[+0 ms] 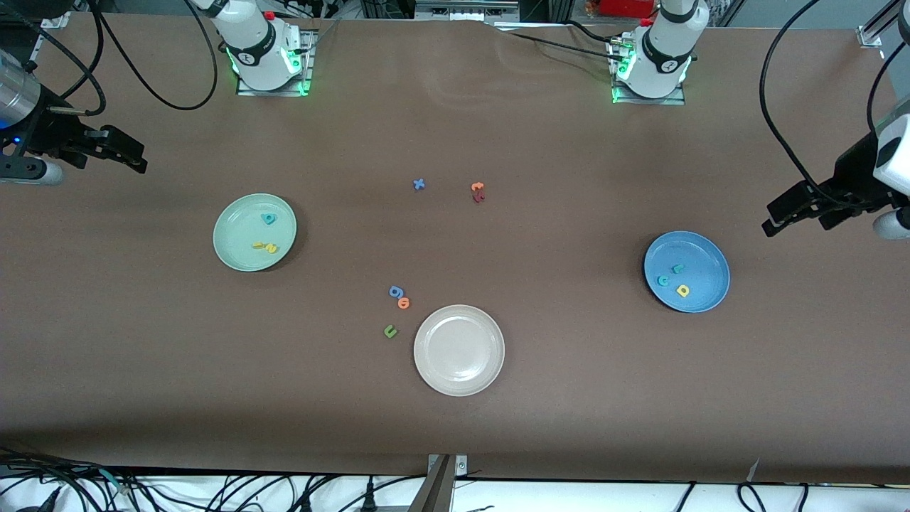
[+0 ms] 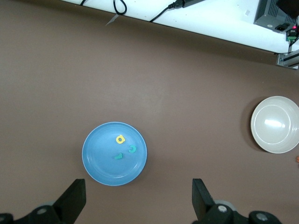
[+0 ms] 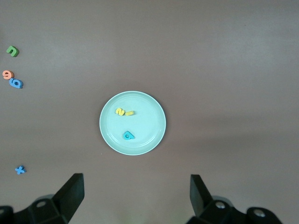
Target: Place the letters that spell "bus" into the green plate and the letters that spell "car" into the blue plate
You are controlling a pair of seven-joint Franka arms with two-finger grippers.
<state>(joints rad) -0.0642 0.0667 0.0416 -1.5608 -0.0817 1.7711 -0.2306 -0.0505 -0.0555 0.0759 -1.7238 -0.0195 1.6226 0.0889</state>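
Two arms hang raised at the table's ends, the right one still, the left one moving: I see the right gripper [image 1: 135, 160] up over bare table at the right arm's end, above the green plate's end of the cloth, its jaws spread wide with nothing between them, and the left gripper [image 1: 775, 217] up over bare table at the left arm's end, beside the blue plate, its jaws also spread wide and holding nothing. From the right wrist view its two dark fingers [image 3: 70, 193] frame the green plate [image 3: 154, 109] from well above; from the left wrist view the fingers [image 2: 72, 200] frame the blue plate [image 2: 96, 163] the same way. Inside the green plate [image 1: 227, 245] I count the teal b [image 1: 269, 219] lying farther from the front camera and the yellow u [image 1: 259, 246] and yellow s [image 1: 270, 248] touching side by side nearer to it. Inside the blue plate [image 1: 707, 256] lie the teal r [image 1: 678, 269], the teal c [image 1: 663, 281] and the yellow a [image 1: 683, 290], close together but apart. A beige-white plate [image 1: 458, 380] sits nearest the front camera in the middle, nothing in it. Loose on the table I see a blue g-like letter [image 1: 396, 291] touching an orange letter [image 1: 404, 303], a green u [image 1: 389, 331] just beside the beige-white plate, a blue x [image 1: 419, 184], and an orange letter touching a dark-red letter [image 1: 478, 192].
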